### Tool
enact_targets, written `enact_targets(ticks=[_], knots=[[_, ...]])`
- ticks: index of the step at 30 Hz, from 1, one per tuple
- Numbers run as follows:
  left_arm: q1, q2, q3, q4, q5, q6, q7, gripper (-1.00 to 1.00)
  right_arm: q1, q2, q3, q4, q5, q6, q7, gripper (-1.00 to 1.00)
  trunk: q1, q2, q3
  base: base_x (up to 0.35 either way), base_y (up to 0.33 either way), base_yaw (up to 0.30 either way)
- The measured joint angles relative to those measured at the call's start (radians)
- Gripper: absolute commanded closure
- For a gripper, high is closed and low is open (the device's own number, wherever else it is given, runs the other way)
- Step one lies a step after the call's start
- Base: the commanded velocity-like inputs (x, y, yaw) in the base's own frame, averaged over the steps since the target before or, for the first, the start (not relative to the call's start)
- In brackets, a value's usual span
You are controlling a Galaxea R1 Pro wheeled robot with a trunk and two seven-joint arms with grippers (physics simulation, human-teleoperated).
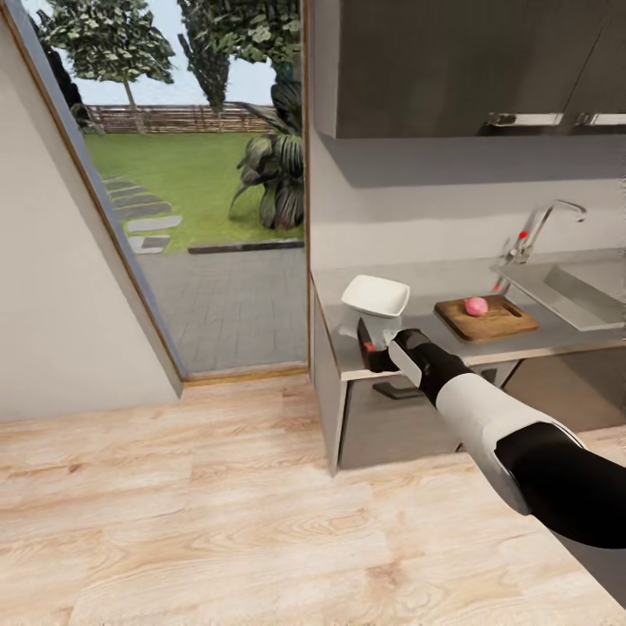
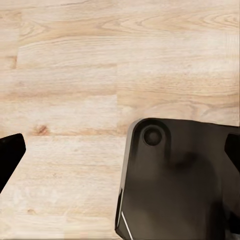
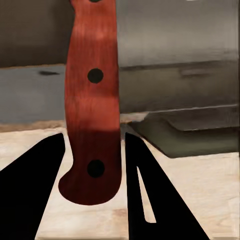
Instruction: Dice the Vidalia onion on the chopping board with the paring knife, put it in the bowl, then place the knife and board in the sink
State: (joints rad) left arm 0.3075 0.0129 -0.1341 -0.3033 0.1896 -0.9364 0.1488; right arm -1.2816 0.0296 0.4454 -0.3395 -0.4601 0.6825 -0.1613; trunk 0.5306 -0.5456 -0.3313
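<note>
A pink Vidalia onion (image 1: 476,305) rests whole on the brown chopping board (image 1: 500,326), which lies on the grey countertop (image 1: 435,283) just left of the sink (image 1: 600,300). The white bowl (image 1: 376,296) stands at the counter's left end. My right gripper (image 1: 372,343) hovers at the counter's front edge just below the bowl, shut on the paring knife (image 1: 369,346). In the right wrist view its red-orange handle (image 3: 95,75) stands between the two black fingers (image 3: 35,190); the blade is hidden. My left gripper (image 2: 120,150) hangs open over the wood floor.
A faucet (image 1: 539,226) rises behind the sink. Dark upper cabinets (image 1: 452,65) hang over the counter. Left of the counter's end a glass door (image 1: 200,191) opens onto a garden. Light wood floor (image 1: 217,504) spreads in front; the robot's dark base (image 2: 175,185) sits under the left gripper.
</note>
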Motion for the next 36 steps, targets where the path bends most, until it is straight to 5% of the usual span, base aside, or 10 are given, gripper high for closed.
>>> enact_targets(ticks=[21,23,29,36], knots=[[0.000,-0.001,0.000,0.000,0.000,0.000,0.000,-1.00,0.000,-0.004,0.002,0.000,0.002,0.000,-0.004,1.00,0.000,0.000,0.033,-0.315,-0.043,0.000],[0.000,-0.001,0.000,0.000,0.000,0.000,0.000,-1.00,0.000,-0.006,0.003,-0.002,0.012,0.000,-0.005,1.00,0.000,0.000,0.036,-0.259,-0.229,0.000],[0.000,-0.001,0.000,0.000,0.000,0.008,0.000,-1.00,0.000,-0.016,0.003,-0.003,0.156,-0.031,-0.004,1.00,0.000,0.000,0.046,-0.253,-0.240,0.000],[0.000,-0.001,0.000,-0.005,-0.003,0.028,-0.001,-1.00,0.000,-0.050,0.002,0.000,0.181,-0.145,-0.003,1.00,-0.001,0.000,0.057,-0.192,-0.186,0.000]])
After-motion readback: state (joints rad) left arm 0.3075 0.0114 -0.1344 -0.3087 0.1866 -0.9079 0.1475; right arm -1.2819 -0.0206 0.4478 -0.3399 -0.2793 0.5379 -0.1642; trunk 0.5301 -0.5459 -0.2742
